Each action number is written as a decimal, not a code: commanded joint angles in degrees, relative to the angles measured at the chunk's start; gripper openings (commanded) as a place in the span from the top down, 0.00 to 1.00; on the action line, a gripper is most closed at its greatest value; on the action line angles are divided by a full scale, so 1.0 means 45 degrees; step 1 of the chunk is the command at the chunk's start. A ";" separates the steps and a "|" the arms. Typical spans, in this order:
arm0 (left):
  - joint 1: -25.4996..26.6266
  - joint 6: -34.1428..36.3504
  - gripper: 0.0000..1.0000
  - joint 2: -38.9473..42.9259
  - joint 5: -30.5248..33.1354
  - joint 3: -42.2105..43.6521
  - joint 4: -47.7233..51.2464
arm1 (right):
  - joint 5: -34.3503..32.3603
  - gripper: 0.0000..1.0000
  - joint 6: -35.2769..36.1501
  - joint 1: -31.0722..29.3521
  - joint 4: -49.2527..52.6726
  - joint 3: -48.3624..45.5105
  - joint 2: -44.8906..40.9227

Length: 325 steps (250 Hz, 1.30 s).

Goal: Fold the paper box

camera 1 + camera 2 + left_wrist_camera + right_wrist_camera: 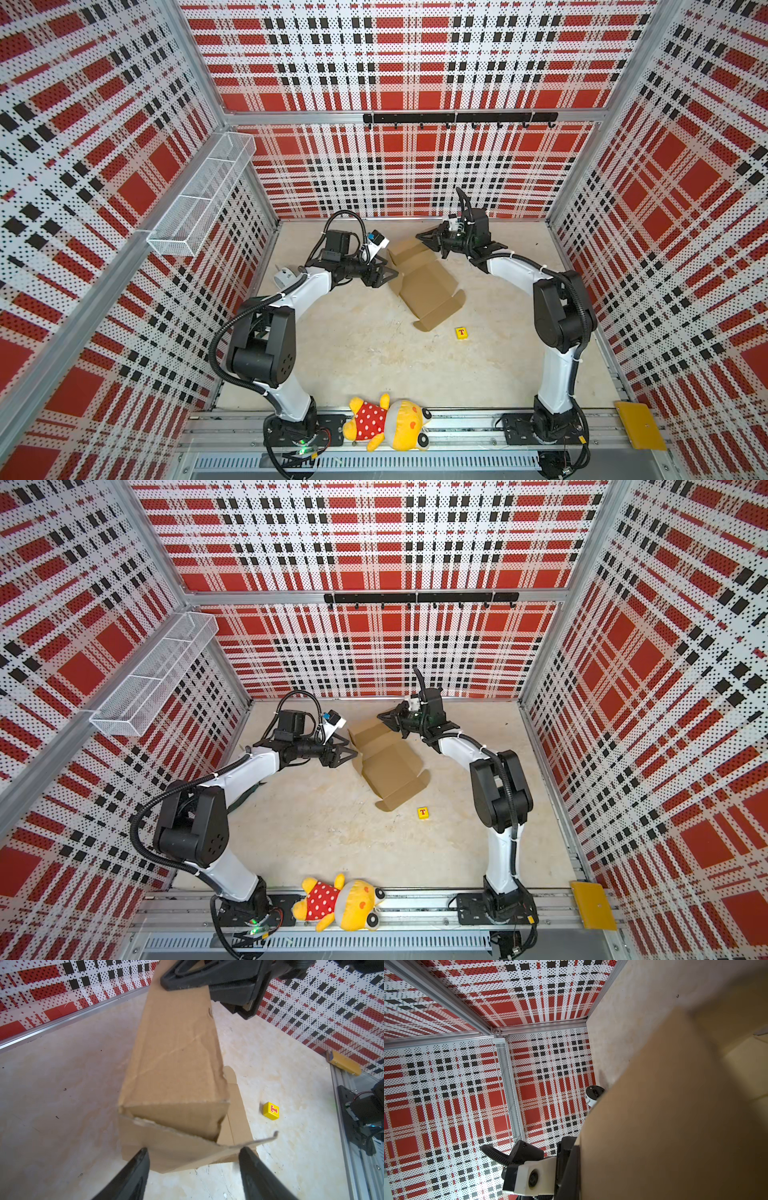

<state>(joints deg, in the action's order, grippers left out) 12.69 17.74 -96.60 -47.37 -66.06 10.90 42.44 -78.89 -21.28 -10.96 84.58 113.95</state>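
Paper box (pixel 428 286): brown corrugated cardboard, creased, die-cut with flaps and tabs. It lies partly flat on the mottled beige table (pixel 353 357), mid-rear, with one long panel raised.
Left gripper (pixel 193 1151): arm reaching level; black tapered jaws released, flanking the box's near edge.
Right gripper (pixel 422 240): arm reaching nearly level; jaws clenched, seemingly pinching the raised panel's far end.

A yellow block (pixel 461 333) with a red T sits on the pale bench (pixel 365 361). A yellow plush toy (pixel 386 424) in red polka dots lies on the front rail (pixel 465 424); a white mesh basket (pixel 203 191) hangs on the plaid wall (pixel 83 166).
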 commanded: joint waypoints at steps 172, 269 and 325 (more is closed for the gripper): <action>-0.0193 -0.2222 0.29 0.1550 -0.0145 0.1291 -0.0830 | 0.0235 1.00 -0.0854 0.0392 -0.0686 -0.0267 -0.0859; 0.0359 -0.5670 0.43 0.1314 0.0885 0.0533 -0.0353 | -0.0013 1.00 -0.0652 0.0412 -0.0576 -0.0520 -0.0616; 0.0891 -0.6301 0.37 0.2334 0.4472 0.0096 0.3653 | -0.1028 1.00 -0.0536 0.0412 -0.0387 -0.1014 -0.0783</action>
<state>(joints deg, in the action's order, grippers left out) 15.27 -7.22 -90.15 -36.91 -64.29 15.92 40.91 -81.67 -19.35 -11.11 81.78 112.84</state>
